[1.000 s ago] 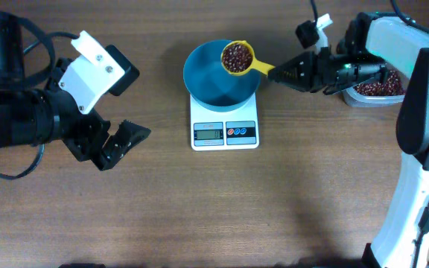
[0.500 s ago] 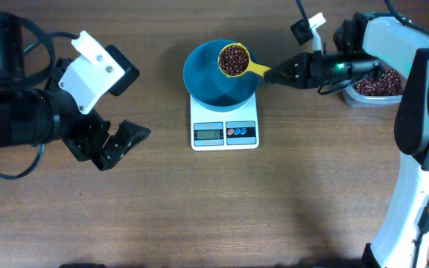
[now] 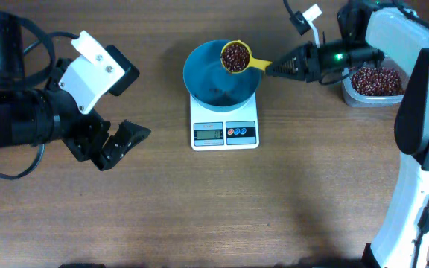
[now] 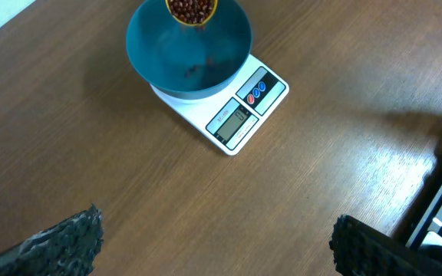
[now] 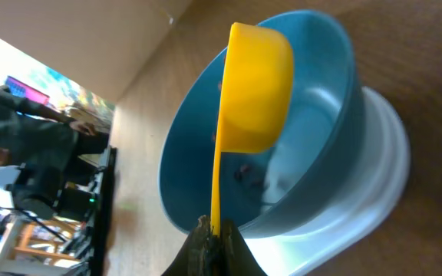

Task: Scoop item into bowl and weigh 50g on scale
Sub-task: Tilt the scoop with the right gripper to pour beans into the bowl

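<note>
The blue bowl (image 3: 213,83) stands on the white scale (image 3: 224,132). My right gripper (image 3: 275,70) is shut on the handle of a yellow scoop (image 3: 258,64) full of red-brown beans (image 3: 235,56), held over the bowl's far right part. A few beans lie in the bowl (image 5: 244,173). In the right wrist view the scoop (image 5: 253,84) is seen from below, over the bowl (image 5: 321,69). My left gripper (image 3: 125,141) is open and empty, left of the scale. The left wrist view shows bowl (image 4: 159,46), scale (image 4: 236,119) and scoop beans (image 4: 192,9).
A clear plastic tub (image 3: 372,93) holding more beans stands at the right, behind my right arm. The left arm's bulky body fills the left side of the table.
My right gripper has tilted and shifted slightly away, rotating the scoop over the bowl. The tub of beans is now less covered by the arm. The left arm has not moved.
</note>
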You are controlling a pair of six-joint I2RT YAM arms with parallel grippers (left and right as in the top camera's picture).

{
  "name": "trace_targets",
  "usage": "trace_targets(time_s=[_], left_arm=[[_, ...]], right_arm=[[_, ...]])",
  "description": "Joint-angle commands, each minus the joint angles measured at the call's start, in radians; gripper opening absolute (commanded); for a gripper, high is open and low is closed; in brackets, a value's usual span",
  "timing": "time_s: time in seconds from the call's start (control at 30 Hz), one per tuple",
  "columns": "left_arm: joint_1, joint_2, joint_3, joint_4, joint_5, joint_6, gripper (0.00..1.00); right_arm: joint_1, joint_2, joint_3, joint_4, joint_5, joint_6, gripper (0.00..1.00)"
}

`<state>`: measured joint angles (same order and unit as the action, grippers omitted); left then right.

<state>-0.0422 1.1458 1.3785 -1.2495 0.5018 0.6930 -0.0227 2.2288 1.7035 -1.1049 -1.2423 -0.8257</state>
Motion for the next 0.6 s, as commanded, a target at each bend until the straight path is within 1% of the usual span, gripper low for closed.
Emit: trace_targets(time_s=[0.0,0.13,0.3,0.57], left_arm=[[-0.002,0.000,0.009,-0.002,0.021,0.019,0.99],[-0.002,0.000,0.009,-0.002,0.021,0.019,0.99],[-0.002,0.000,0.009,-0.002,0.021,0.019,0.99],[-0.002,0.000,0.009,-0.002,0.021,0.019,0.99]], right_arm=[[0.003,0.005,0.063,-0.006,0.026,-0.003,0.04],[0.003,0.005,0.090,-0.008,0.101,0.016,0.04],[0.003,-0.003,0.145,-0.062,0.155,0.011,0.04],[0.010,-0.065,0.150,-0.069,0.247,0.011,0.04]])
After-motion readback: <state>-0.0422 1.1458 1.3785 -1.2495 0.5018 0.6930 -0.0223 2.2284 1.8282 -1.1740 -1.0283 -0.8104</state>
